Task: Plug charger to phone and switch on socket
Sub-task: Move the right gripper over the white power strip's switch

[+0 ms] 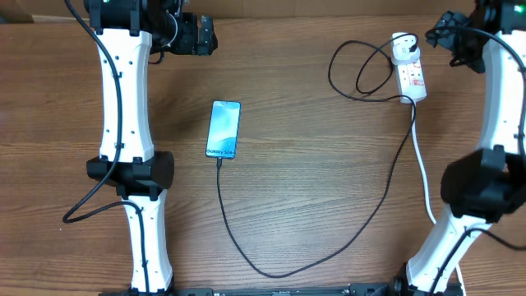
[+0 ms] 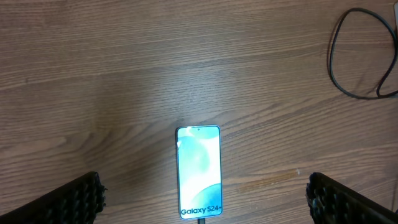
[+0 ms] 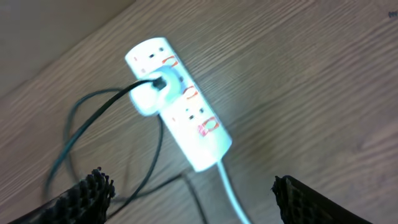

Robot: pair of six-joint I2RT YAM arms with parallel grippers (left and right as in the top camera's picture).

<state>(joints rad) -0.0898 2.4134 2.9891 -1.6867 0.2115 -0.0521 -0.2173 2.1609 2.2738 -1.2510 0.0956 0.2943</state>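
Note:
The phone (image 1: pixel 223 130) lies flat mid-table with its blue-teal screen lit. In the left wrist view the phone (image 2: pixel 199 171) has the charger's black connector (image 2: pixel 200 220) at its lower short end. The charger cable (image 1: pixel 279 274) loops along the table's front and runs up to the socket (image 1: pixel 410 72) at the back right. The white plug adapter (image 3: pixel 149 96) sits in the socket (image 3: pixel 199 134), whose red switches (image 3: pixel 208 127) face up. My left gripper (image 1: pixel 197 34) (image 2: pixel 204 193) hangs open above the table. My right gripper (image 1: pixel 445 37) (image 3: pixel 193 186) is open above the socket, holding nothing.
The socket's white cord (image 1: pixel 424 177) (image 3: pixel 230 193) trails toward the front right, past the right arm's base. Coils of black cable (image 1: pixel 353 70) (image 2: pixel 339 68) lie left of the socket. Both arms stand along the table's left and right sides.

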